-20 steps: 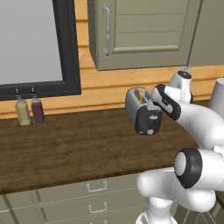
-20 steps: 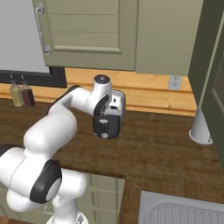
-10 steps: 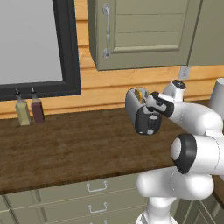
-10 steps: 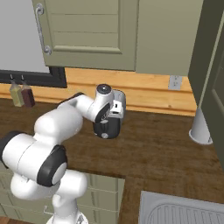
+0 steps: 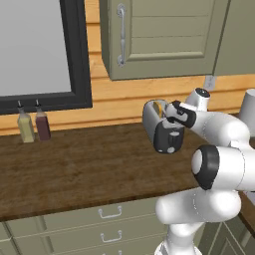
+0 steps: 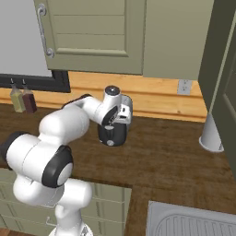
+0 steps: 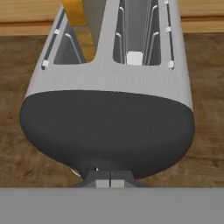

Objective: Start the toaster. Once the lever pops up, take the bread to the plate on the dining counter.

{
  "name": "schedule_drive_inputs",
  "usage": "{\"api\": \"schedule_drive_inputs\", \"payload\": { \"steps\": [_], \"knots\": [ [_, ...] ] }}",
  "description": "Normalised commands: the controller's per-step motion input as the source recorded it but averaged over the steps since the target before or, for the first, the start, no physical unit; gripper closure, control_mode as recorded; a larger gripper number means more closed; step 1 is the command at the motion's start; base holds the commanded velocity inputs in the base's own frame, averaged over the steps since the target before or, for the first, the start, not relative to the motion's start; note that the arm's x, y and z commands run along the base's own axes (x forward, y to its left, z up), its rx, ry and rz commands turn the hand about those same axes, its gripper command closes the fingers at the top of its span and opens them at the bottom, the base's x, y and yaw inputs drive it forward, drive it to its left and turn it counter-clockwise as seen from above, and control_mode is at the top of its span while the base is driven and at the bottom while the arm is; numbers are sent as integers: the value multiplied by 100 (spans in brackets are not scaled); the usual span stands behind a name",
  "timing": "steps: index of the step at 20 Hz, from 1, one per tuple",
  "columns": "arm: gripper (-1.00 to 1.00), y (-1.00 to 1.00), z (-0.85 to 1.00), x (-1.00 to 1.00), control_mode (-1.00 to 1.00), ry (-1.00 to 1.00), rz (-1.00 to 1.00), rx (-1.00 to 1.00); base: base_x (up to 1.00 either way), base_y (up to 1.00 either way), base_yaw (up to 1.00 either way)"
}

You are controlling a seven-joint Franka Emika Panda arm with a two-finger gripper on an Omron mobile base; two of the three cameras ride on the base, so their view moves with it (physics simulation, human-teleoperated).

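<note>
- Hand view: the gripper (image 7: 110, 180) is sitting at six o'clock with its two tips pressed together, nothing between them, right against the toaster (image 7: 107, 127) at its rounded black end.
- That same view is looking down into the brushed silver-grey top: two long slots with wire guides, and the bread (image 7: 80, 24) is standing in the slot at eleven o'clock, tan with a darker crust.
- Left base view: the toaster (image 5: 160, 130) is standing on the dark wood-grain counter (image 5: 79, 169), at three o'clock from two small bottles (image 5: 33, 125); a sliver of bread (image 5: 162, 106) is peeking out of its top.
- Right base view: the white arm is covering most of the toaster (image 6: 112, 134); its glossy black front with a small round knob is showing, and a ribbed metal sink (image 6: 193, 226) is lying at five o'clock.
</note>
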Motion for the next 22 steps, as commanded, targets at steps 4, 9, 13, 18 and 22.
{"api": "schedule_drive_inputs", "payload": {
  "steps": [4,9,13,18,22],
  "knots": [
    [100,2,-28,21,-100,14,0,0,0,0,0],
    [100,18,-56,10,-100,11,0,0,0,0,0],
    [100,19,-51,-5,-100,0,0,0,0,0,0],
    [100,14,-45,-28,-100,-8,0,0,0,0,0],
    [100,7,-27,1,-100,0,0,0,0,0,0]
  ]
}}
